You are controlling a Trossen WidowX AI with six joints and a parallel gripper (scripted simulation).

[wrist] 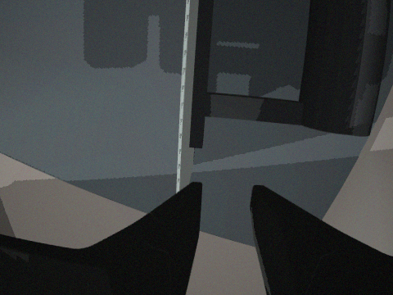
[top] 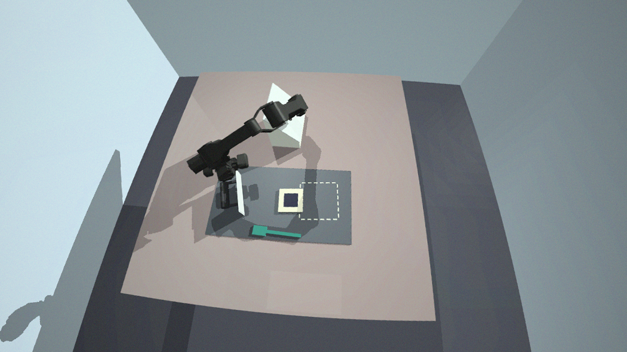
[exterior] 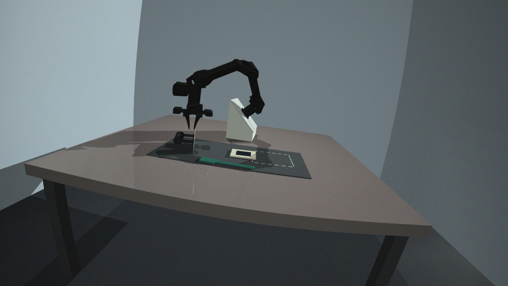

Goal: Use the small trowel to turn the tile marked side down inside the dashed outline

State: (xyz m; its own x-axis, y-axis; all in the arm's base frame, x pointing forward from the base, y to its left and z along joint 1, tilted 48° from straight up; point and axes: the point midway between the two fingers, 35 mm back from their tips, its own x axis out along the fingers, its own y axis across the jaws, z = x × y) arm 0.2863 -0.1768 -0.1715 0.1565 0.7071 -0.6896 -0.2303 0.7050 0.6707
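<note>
bare test room: lone table (exterior: 319, 199), grey walls (exterior: 301, 53)

Matte black jointed arm (exterior: 216, 72) ending in a hand (exterior: 192, 126) with two tapered, pointed fingers

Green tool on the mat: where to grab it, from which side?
Take the green tool by its narrow shaft, probably straight down from above, fingers across its width. It lies flat on the mat, so nothing fits underneath.
</note>
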